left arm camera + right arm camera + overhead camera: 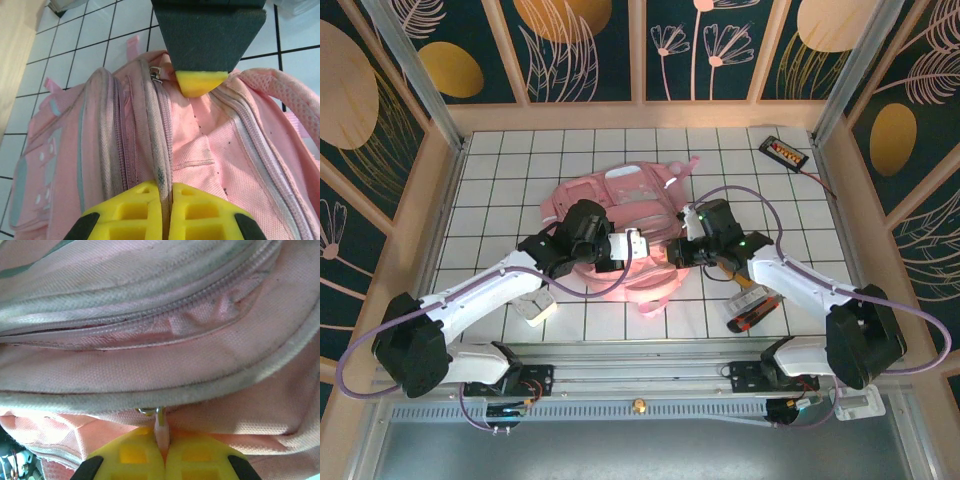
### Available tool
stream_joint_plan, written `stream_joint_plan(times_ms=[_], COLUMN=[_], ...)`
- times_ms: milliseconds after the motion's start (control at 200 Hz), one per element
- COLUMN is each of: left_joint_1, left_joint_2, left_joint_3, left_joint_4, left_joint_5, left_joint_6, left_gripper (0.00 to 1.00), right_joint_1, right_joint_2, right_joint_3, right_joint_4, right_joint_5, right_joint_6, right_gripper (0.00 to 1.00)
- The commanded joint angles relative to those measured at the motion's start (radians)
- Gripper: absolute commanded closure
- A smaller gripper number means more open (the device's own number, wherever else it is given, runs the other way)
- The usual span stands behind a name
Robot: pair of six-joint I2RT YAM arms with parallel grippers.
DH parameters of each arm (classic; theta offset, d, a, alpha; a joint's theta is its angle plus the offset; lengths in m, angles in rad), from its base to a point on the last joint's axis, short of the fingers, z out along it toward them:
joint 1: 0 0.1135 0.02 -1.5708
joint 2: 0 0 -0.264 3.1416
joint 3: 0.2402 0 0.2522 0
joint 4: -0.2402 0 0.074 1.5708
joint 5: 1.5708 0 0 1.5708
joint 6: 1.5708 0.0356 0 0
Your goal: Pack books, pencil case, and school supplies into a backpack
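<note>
Both arm bases sit along the bottom edge of my overhead view. From them the arms reach in over the backpack (620, 205), which lies flat near the middle of the tiled surface (490, 190). The left fingers (636, 245) and right fingers (682, 250) come close together over its near edge, but from up here the wrists hide the tips. Under the right forearm lies a dark object with red and orange on it (752, 310); I cannot make out what it is. A flat black device (783, 151) sits at the far right corner, its cable trailing off.

From the left wrist camera, the left fingers (145, 205) are pressed together on a grubby zip edge of the backpack (65, 150), with the fabric pinched between the yellow pads. One right finger (200, 82) pokes in from the top, its body cropped.

From the right wrist camera, the right fingers (145, 450) are clamped on a pink zip pull (160, 427) that hangs from a small metal ring (146, 411). How far the zip is open I cannot tell.
</note>
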Motion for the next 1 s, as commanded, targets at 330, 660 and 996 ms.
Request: stream_joint_plan(times_ms=[330, 660, 996], left_joint_1=[-0.001, -0.001, 0.034], left_joint_2=[-0.052, -0.102, -0.050], left_joint_3=[0.028, 0.003, -0.072], left_joint_4=[0.026, -0.025, 0.229], left_joint_5=[0.103, 0.041, -0.245], left_joint_6=[-0.032, 0.033, 0.001], left_gripper=[1.00, 1.00, 0.77], right_joint_1=[0.004, -0.197, -0.065], right_joint_2=[-0.052, -0.006, 0.018], right_joint_3=[-0.039, -0.036, -0.002], right_joint_4=[0.063, -0.118, 0.021], right_joint_5=[0.092, 0.232, 0.181], right_joint_6=[-0.028, -0.044, -0.029], right_gripper=[1.00, 1.00, 1.00])
